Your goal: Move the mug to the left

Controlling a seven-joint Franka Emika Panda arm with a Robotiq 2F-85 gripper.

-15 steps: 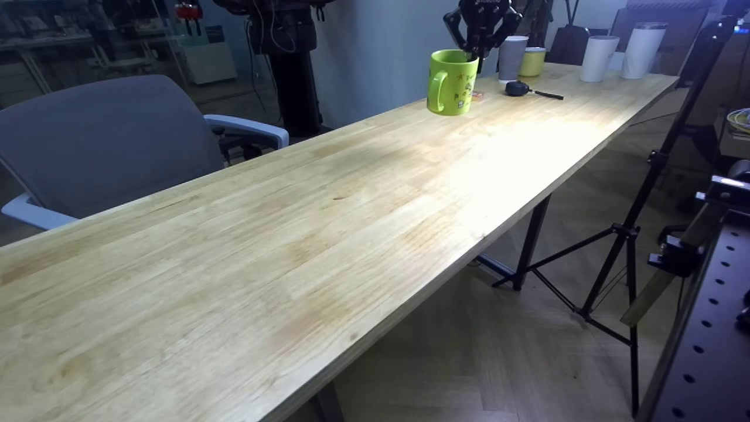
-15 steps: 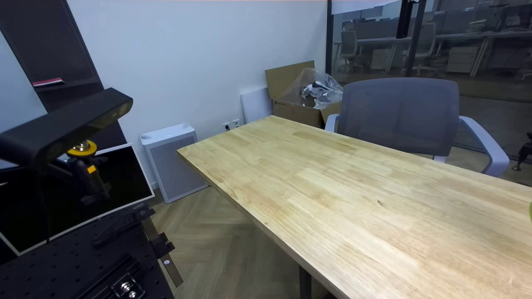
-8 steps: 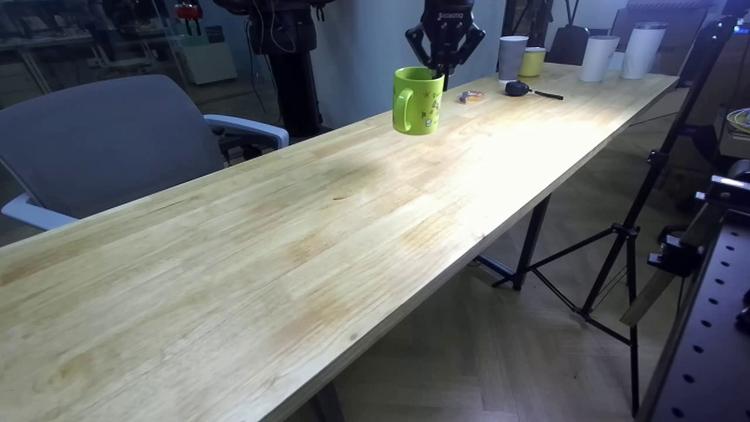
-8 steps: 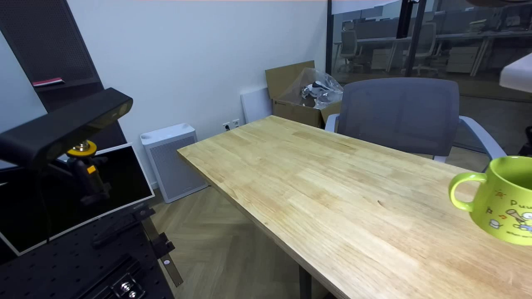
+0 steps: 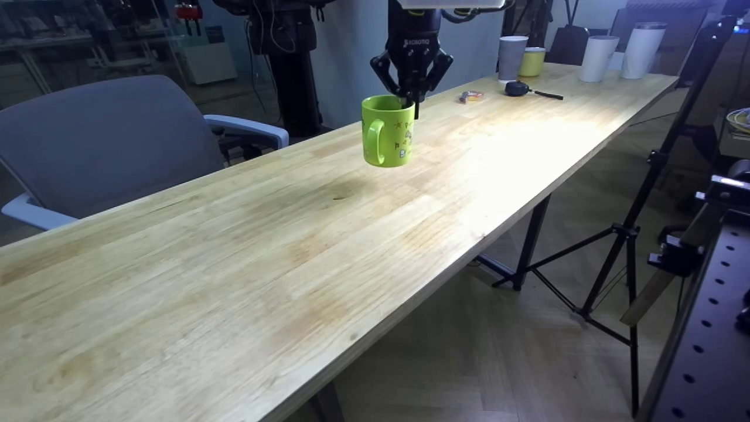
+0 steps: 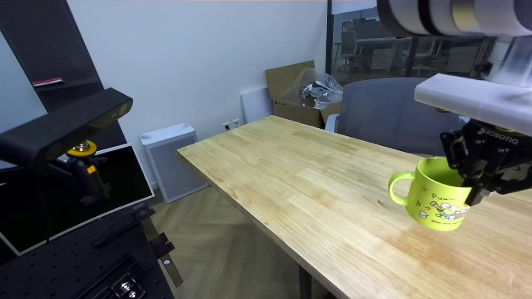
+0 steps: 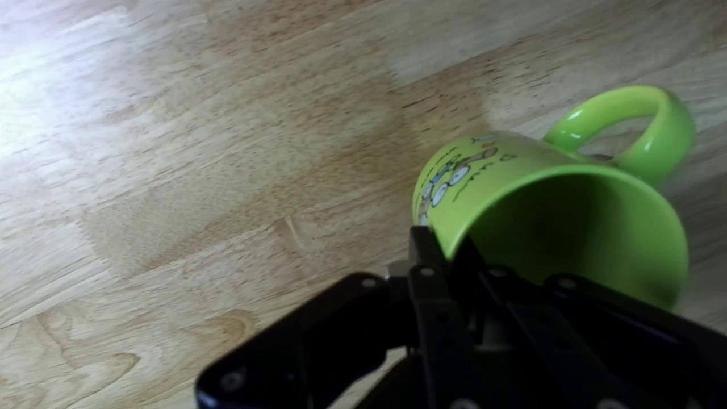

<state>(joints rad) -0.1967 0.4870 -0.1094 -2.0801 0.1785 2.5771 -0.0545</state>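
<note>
The lime-green mug [image 5: 379, 130] is held upright or nearly so above the wooden table [image 5: 281, 246], with a faint shadow below it. It also shows in an exterior view [image 6: 432, 203], its loop handle on the side away from the gripper and cartoon print on its wall. My gripper [image 5: 412, 110] is shut on the mug's rim. In the wrist view the gripper [image 7: 448, 247] has one finger outside the wall and one inside the mug [image 7: 511, 176]. The inner fingertip is partly hidden in the dark mouth.
At the table's far end stand a grey cup [image 5: 512, 58], a yellow-green cup [image 5: 532, 63], a white cup [image 5: 599, 58] and a tall white tumbler [image 5: 643, 51]. A black strapped object [image 5: 517, 88] and a small packet [image 5: 470, 97] lie nearer. A chair [image 5: 111, 146] stands at the long edge.
The gripper has carried the mug leftward in both exterior views, away from the cups at the far end. The mug has come fully into an exterior view from its right edge. The grip is unchanged.
</note>
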